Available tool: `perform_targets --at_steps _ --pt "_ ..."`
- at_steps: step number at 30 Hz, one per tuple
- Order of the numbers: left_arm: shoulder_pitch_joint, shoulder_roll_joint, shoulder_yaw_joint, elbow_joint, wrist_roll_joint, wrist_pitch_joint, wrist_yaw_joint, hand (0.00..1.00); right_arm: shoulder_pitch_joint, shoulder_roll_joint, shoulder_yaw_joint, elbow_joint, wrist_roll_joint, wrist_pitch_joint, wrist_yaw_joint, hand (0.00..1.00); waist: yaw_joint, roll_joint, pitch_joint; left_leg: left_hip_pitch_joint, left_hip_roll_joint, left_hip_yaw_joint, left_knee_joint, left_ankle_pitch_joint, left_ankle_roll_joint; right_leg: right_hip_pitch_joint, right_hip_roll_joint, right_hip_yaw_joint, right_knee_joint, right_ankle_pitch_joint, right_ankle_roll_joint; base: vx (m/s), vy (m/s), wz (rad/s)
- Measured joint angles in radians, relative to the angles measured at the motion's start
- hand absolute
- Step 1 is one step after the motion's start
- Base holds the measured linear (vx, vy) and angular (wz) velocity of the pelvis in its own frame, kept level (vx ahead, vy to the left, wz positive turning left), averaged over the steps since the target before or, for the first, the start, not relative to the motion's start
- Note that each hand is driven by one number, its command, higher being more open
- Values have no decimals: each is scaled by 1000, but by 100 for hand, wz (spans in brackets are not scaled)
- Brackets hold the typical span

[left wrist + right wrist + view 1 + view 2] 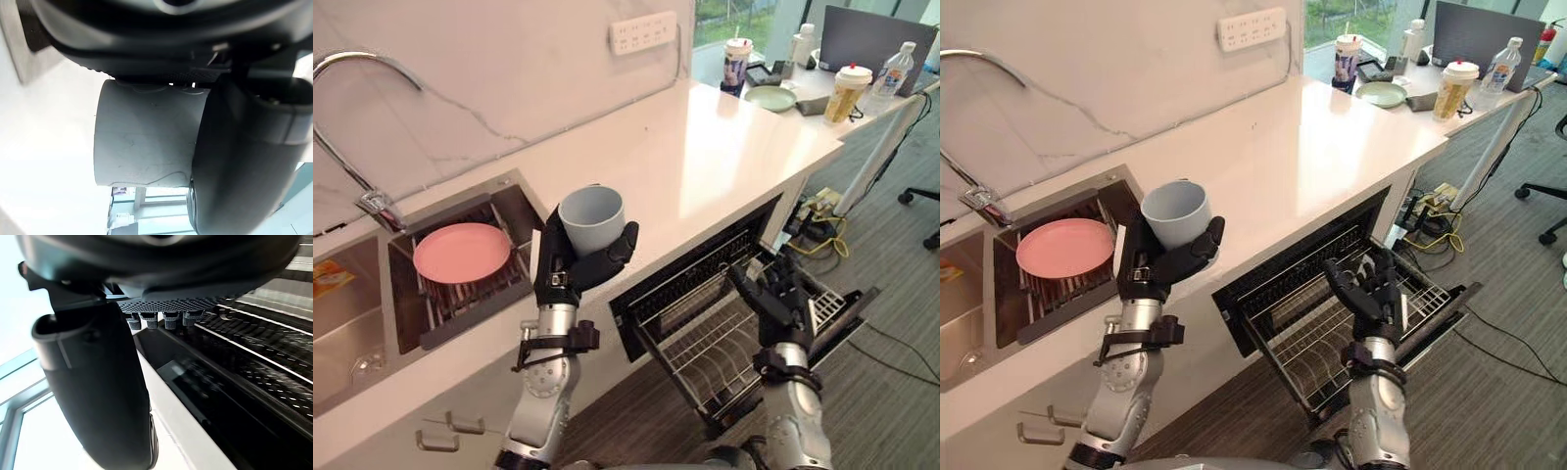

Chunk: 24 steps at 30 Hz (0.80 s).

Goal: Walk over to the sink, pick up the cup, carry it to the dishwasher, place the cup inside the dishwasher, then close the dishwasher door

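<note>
One long white countertop [705,157] runs from lower left to upper right of the head views. Below it, at lower right, the dishwasher [690,279] stands open with its wire rack [705,348] pulled out. The sink [406,328] is at mid left, with a pink plate [462,252] lying on the drain rack inside it.

The left hand [570,266] is at frame centre, raised in front of the counter edge, fingers and thumb wrapped round the lower part of the grey cup [592,217]. The cup is upright, mouth up, clear of the sink and left of the dishwasher. The right hand [781,299] hovers over the rack at lower right, fingers relaxed and spread, holding nothing.

Step, as I judge it: carrying, not yet placing.

Risks:
- The grip is low on the cup, so it may tip or slip as the wrist turns down.
- The cup may knock the counter edge or the dishwasher's top frame on the way in.
- The right hand sits in the placing path, so the hands may clash.
- The cup may land crooked on the wires and roll.
</note>
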State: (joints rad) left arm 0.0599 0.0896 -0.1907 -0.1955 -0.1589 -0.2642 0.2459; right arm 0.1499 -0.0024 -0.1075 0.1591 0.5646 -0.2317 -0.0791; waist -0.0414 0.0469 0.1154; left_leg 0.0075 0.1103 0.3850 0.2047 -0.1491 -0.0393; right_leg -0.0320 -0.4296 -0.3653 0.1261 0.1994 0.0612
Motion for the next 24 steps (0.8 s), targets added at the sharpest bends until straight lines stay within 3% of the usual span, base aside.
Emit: perform_targets --at_steps 1,4,8,13,17,24 --pt "1 0 24 0 -11 3 4 0 0 10 6 -1 -2 0 1 100 -3 3 1 1 9 -2 -5 2 7 -1 36 -8 68 -69 40 12 167 -6" --pt "-1 3 69 -8 -28 0 6 0 -7 7 9 -35 -45 -11 1 100 1 -8 -5 -35 0 -5 -1 19 8 4 79 -41 62 -137 53 55 103 5" --pt "-1 -10 50 2 -34 0 16 0 -8 6 -6 -52 -46 -20 -8 100 1 -11 -4 -51 -10 -39 10 36 1 57 93 -31 -20 -143 77 40 -45 25" --pt "-1 -33 6 2 -35 -2 34 0 -12 -2 -3 -112 -43 -28 12 100 3 -13 -3 8 27 -38 -55 71 -43 120 160 -33 -100 -139 86 -18 -117 -9" --pt "-9 -36 1 5 -11 -4 65 0 -17 -53 -2 -235 -21 -35 102 100 -7 -16 -4 36 49 -25 -97 90 -65 125 195 -11 -129 -139 86 -70 -91 -23" --pt "-74 -29 -14 55 89 -37 106 0 -55 -86 25 -293 117 -25 264 100 -16 -21 -8 72 47 -11 -166 136 -72 124 207 3 -135 -137 84 -78 -31 -6"
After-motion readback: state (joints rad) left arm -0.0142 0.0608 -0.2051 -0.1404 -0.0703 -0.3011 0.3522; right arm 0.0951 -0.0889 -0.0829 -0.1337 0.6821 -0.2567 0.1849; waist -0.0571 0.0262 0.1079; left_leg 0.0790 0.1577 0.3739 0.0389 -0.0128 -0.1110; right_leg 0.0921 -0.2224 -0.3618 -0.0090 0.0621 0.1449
